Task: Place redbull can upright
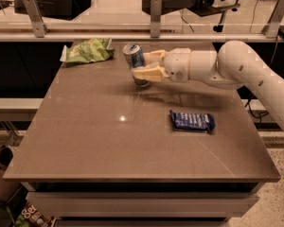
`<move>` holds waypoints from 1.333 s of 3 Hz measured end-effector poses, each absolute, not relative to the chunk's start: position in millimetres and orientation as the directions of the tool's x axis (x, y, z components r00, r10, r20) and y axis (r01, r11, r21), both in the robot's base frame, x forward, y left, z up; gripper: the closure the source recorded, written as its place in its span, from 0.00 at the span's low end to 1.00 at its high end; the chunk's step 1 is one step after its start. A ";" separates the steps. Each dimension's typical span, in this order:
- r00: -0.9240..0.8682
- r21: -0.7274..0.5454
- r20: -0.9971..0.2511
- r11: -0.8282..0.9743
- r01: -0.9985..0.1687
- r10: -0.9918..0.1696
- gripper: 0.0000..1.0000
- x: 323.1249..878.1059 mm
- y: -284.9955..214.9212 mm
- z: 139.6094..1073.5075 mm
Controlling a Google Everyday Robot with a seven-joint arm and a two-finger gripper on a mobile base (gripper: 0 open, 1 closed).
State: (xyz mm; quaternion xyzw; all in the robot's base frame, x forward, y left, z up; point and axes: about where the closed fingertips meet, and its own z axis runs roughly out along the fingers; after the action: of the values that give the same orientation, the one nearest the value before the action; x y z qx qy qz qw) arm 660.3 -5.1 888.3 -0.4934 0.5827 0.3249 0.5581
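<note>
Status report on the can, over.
Gripper shut on can, far side of table. Can slightly tilted, base near table. Bag and wrapper apart, not in way.

The end effector [143, 67], clamped on the redbull can [133, 54], blocks the counter's [85, 141] mid back edge. A chip bag [87, 51] fills the back-left corner, a wrapper [192, 121] lies toward the right edge, and the front-left is open.

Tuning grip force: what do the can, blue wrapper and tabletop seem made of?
The redbull can, gripped by the pincer near the far edge of the table: likely thin metal, silver rim, glossy sides. The blue wrapper: probably plastic film, shiny and flat. The table: perhaps smooth brown laminate, with a light glint.
</note>
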 end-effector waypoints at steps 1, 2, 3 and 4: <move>0.088 -0.146 -0.977 0.310 -0.939 -0.194 1.00 662.9 -5.4 880.1; 0.063 -0.115 -0.983 0.316 -0.942 -0.171 1.00 668.5 -7.6 871.3; 0.054 -0.104 -0.985 0.318 -0.942 -0.162 1.00 670.6 -8.3 868.5; 0.054 -0.103 -0.985 0.313 -0.944 -0.162 0.83 670.1 -5.2 868.4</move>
State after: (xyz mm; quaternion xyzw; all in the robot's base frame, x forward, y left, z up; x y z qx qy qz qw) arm 670.1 -5.2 868.4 -0.4682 0.5905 0.3525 0.5549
